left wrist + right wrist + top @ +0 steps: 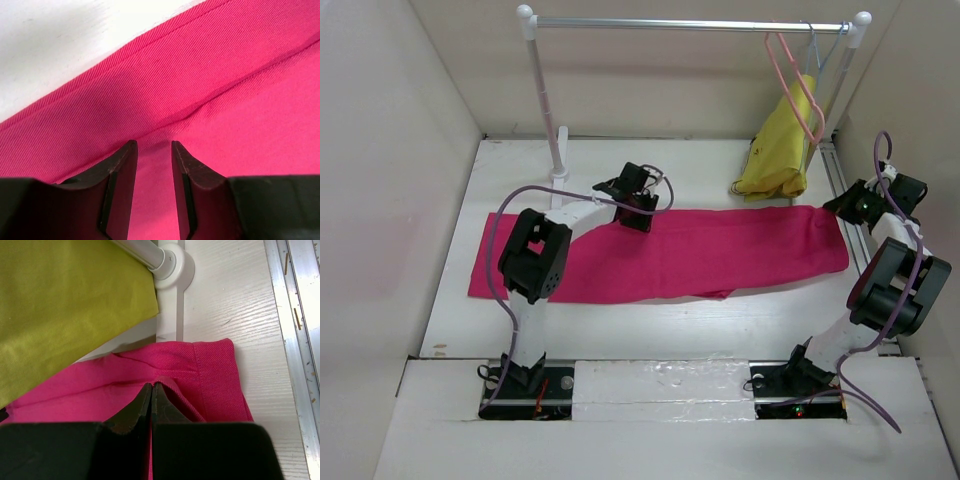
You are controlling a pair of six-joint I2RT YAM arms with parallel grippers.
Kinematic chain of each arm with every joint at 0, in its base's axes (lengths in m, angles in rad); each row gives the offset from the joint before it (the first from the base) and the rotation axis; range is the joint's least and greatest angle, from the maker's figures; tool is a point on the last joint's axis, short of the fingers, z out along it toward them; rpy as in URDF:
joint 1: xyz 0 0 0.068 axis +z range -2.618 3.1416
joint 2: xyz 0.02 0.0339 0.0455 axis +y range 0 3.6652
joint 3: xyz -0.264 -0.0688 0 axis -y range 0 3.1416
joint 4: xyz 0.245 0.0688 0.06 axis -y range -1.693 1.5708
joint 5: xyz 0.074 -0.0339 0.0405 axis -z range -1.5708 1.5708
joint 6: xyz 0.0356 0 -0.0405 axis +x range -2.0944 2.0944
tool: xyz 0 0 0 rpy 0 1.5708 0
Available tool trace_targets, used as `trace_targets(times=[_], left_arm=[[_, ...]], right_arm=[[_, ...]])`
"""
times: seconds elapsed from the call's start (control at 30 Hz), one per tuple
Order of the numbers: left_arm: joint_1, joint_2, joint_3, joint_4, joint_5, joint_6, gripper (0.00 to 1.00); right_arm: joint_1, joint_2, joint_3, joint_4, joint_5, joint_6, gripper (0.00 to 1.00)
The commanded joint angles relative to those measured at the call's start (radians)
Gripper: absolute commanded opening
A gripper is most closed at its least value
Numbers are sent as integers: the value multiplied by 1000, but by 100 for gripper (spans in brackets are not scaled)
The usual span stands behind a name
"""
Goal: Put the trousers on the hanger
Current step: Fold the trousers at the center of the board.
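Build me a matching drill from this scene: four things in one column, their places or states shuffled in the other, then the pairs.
Things:
1. trousers
2. pink hanger
3. left hand
4. right hand

Places or states:
A. hanging on the rail
B. open, just above the trousers
C. spread flat across the table
D. shut on the trousers' right end

Pairs: 1-C, 2-A, 3-B, 4-D

Magenta trousers (720, 255) flat on white table (720, 325)
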Motion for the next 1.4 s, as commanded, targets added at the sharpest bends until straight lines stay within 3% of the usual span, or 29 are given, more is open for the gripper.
trace_targets(times=[0.0, 0.47, 0.8, 1.1, 1.37], left_arm=[[-2, 30, 42, -10, 33, 40, 30], [-2, 84, 65, -15, 3, 40, 30], [-2, 29, -10, -15, 17, 40, 0], [-2, -39, -10, -47, 4, 26, 0], [-2, -164, -4, -78, -11, 3, 0]], right_arm=[[-13, -28, 1, 15, -29, -10, 0], [-13, -28, -5, 10, -32, -15, 0], [-13, -17, 14, -8, -19, -15, 0], [-13, -14, 26, -23, -19, 2, 0], [-22, -104, 58, -69, 86, 11, 0]])
